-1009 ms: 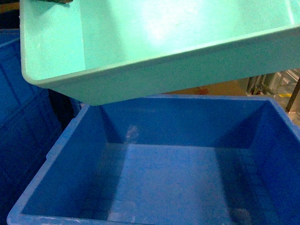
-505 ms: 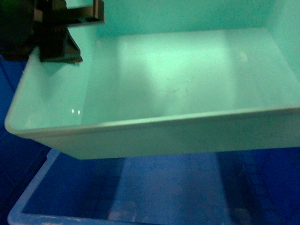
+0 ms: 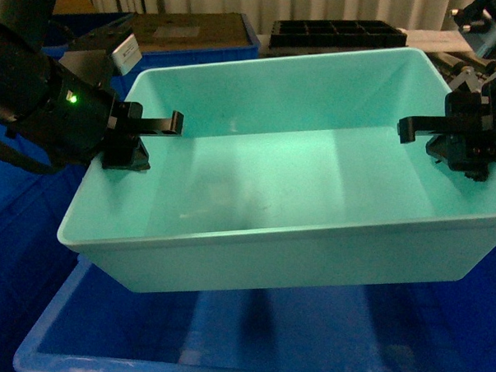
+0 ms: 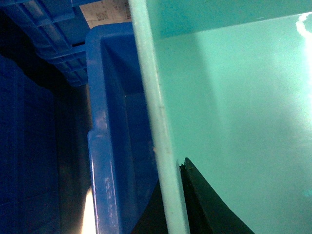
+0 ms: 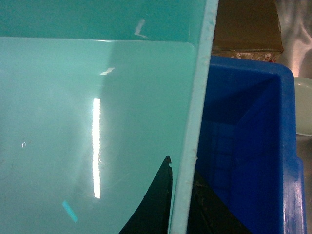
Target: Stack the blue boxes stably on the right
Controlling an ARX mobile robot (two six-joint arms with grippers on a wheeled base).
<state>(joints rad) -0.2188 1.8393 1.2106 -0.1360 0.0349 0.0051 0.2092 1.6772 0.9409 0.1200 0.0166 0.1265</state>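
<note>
Jaws of both grippers are clamped on the tub (image 3: 298,192), one finger inside each short end wall and one outside: the left gripper (image 3: 135,137) pinches the left end rim, the right gripper (image 3: 443,136) the right end rim. The left wrist view shows a dark finger (image 4: 200,204) pressed flat against the inner face of the wall, with the rim running between it and the outer finger; the right wrist view shows the same on its side, a dark finger (image 5: 153,204) against the tub's inner wall. One turquoise tub is in sight, open side up, its long axis running left to right across the head view, roughly level. It hangs between the two grippers directly over one dark-blue crate (image 3: 89,325), whose near rim and left wall show beneath and in front of the tub; whether the tub's bottom touches the crate's floor cannot be told. The crate's long axis also appears to run left to right. In both wrist views the crate's wall (image 4: 105,146) stands just outside the tub's end wall, with a gap between them. More dark-blue ribbed crates (image 4: 44,29) stand at the left, at least two by the stepped rims, though the exact count is unclear in the dark. Behind the tub sit a black tray (image 3: 336,32) with compartments and one brown cardboard box (image 5: 246,24).
</note>
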